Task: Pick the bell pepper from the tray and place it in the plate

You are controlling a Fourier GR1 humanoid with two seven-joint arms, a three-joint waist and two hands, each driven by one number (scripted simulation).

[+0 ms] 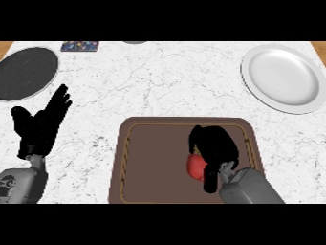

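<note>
Right hand [213, 146]: curled over the bell pepper [196, 164] on the tray [151, 162], fingers wrapped round it. We read this as the grasp step, w/ the lift not yet made.
Why held so: coming from above lets the fingers close round a rounded veg. w/o pushing it along the tray. That's our guess.
Bell pepper: red, smooth, rounded; only its left side shows beside the palm, rest hidden. Sits in the tray's right half, nearer our edge.
Tray: brown, rounded corners, thin lighter line inside the rim; it lies close to the counter's near edge, centre-right.
Left hand [42, 124]: fingers straight, pointing up, holding nothing; resting at the view's left, well apart from the tray.
Counter [165, 81]: white marble, veined.
Pan [23, 74]: dark, round, far left, no part in this job as we see it.
Plate [284, 78]: white, bare, far right. It's on the right hand's side, so we expect a short carry up & right.
</note>
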